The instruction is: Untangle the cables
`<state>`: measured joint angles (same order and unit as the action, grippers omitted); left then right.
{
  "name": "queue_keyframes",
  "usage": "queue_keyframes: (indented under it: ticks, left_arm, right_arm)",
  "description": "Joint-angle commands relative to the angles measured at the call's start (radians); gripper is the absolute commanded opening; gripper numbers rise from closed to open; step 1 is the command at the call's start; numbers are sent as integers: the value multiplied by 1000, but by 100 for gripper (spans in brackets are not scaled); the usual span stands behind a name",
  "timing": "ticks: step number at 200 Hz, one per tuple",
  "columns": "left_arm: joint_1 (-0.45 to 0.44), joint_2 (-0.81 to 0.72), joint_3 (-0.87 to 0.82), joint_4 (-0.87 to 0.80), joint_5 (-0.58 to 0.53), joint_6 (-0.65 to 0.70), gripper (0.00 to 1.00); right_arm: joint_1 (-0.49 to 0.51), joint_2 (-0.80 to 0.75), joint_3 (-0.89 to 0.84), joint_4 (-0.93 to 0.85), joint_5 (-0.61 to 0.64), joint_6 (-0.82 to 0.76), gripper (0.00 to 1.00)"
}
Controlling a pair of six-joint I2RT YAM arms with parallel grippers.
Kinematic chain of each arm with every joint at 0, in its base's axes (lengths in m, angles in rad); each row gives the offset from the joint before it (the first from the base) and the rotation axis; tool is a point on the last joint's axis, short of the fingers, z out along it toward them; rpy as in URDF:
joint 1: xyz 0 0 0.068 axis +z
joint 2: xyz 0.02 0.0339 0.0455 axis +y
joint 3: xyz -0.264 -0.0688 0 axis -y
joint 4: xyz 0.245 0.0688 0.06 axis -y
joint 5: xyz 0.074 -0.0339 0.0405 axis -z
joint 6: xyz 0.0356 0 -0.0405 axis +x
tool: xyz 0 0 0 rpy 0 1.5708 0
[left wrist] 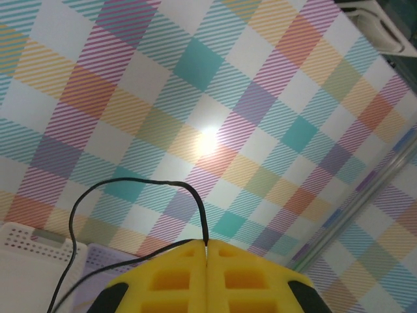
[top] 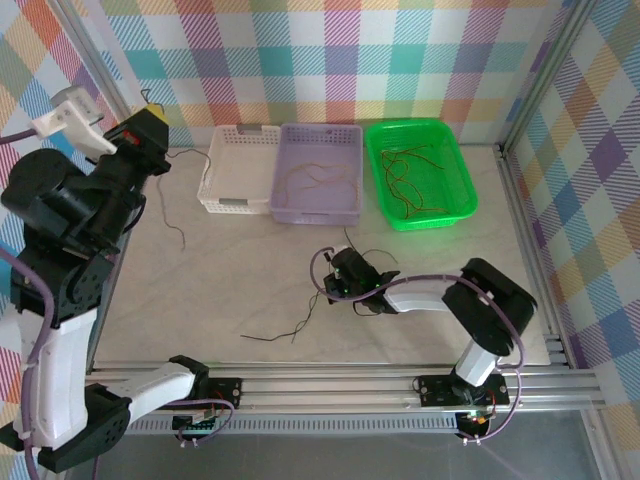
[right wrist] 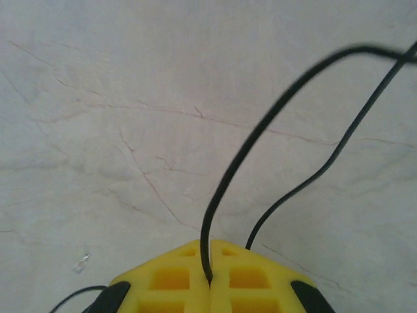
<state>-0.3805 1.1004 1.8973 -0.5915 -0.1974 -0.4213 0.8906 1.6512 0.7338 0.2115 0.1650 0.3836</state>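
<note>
As seen from its wrist camera, the left gripper (left wrist: 207, 244) is closed, its yellow fingers pinching a black cable (left wrist: 133, 182) that rises from the tips, arcs to their left and drops below them. The right gripper (right wrist: 210, 251) sits low over the table (right wrist: 98, 130), also closed, clamping a second black cable (right wrist: 260, 130) that curves ahead and to its right. Another black strand (right wrist: 313, 176) emerges beside its right finger. A loose cable (top: 280, 336) lies left of this gripper. More cables (top: 315, 178) lie in the purple basket (top: 320, 128) and green basket (top: 371, 170) beyond it.
</note>
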Motion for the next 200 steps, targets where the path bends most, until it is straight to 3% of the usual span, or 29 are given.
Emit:
queue_keyframes:
  ticks: [1,98,146,200]
  left_arm:
    - [11,69,6,39,-33,66,0]
    - [49,359,91,274,-31,218,0]
    - [93,539,237,292,2,233,0]
    - [150,700,272,305,5,225,0]
  right_arm:
    - [5,-119,-2,-14,-22,-16,0]
    - [4,-586,87,-258,-55,-117,0]
    - [5,-754,137,-372,-78,-129,0]
    - [5,-898,213,-473,-125,-134,0]
